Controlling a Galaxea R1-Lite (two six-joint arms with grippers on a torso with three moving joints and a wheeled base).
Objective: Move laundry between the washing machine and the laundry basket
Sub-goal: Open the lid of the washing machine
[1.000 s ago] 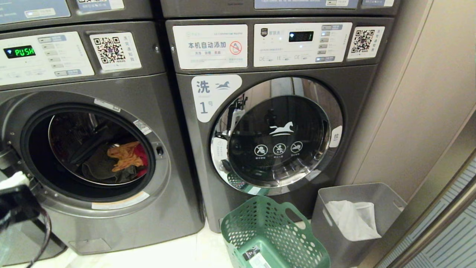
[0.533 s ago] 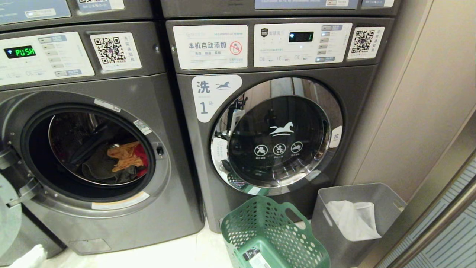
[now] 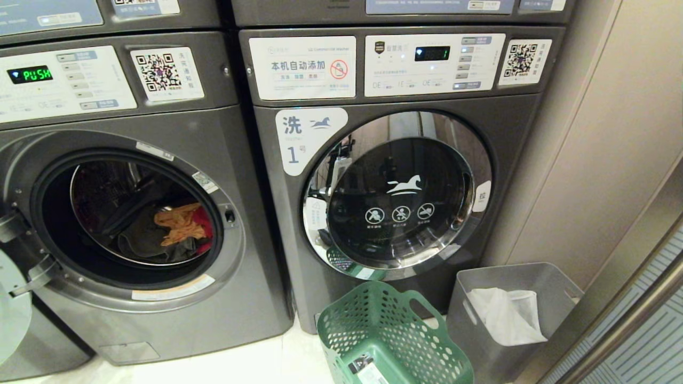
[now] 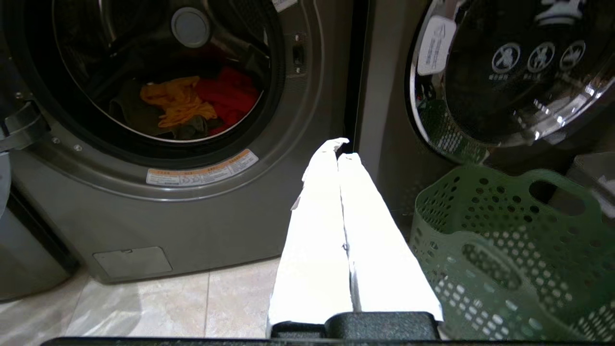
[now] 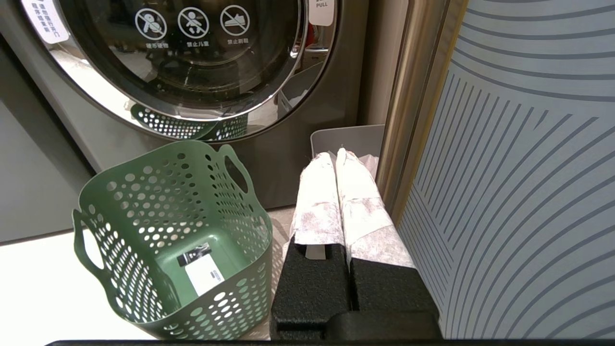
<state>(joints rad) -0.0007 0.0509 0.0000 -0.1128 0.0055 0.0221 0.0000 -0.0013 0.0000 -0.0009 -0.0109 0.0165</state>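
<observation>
Both my left gripper (image 4: 338,154) and right gripper (image 5: 335,154) are pinched shut and hold nothing, while the laundry (image 3: 179,229) sits inside the open washing machine (image 3: 133,213).

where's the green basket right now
In the head view the basket stands on the floor at lower centre, below the shut door of washer 1, with the grey bin close on its right.
</observation>
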